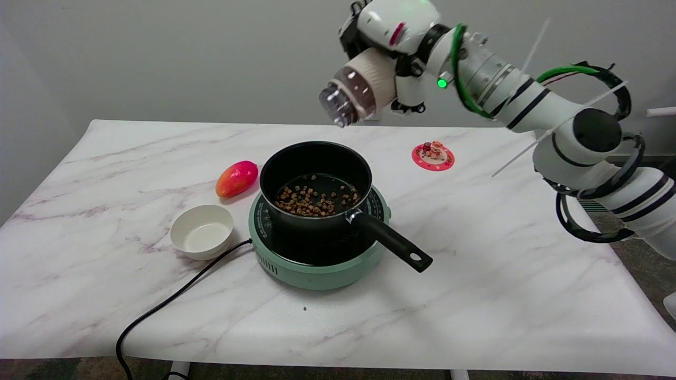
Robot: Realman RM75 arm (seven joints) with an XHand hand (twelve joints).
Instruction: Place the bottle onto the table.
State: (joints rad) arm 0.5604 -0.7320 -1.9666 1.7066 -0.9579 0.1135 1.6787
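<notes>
The bottle [356, 95] is not yet on the worktop [501, 253]. The right hand [393, 29] holds it high in the air, clamped around its lower body, with the bottle tilted so its open mouth points down and to the left, above and behind the black saucepan [316, 182]. By my reading the task is barely begun: the bottle has to be turned upright, carried to a bare patch of marble and lowered until its base sits flat before the hand lets go.

Brown pellets lie in the saucepan, which sits on a mint-green electric hotplate [317, 264] whose black cable [169, 306] trails off the near edge. Left of it are a white bowl [202, 231] and, further back, a red-orange mango [236, 178]. A small red coaster-like disc [433, 156] lies near the back right. The broad open stretch to the right of the pan handle looks the easiest landing spot.

The worktop is white marble-patterned, and behind it stands a plain grey wall.
</notes>
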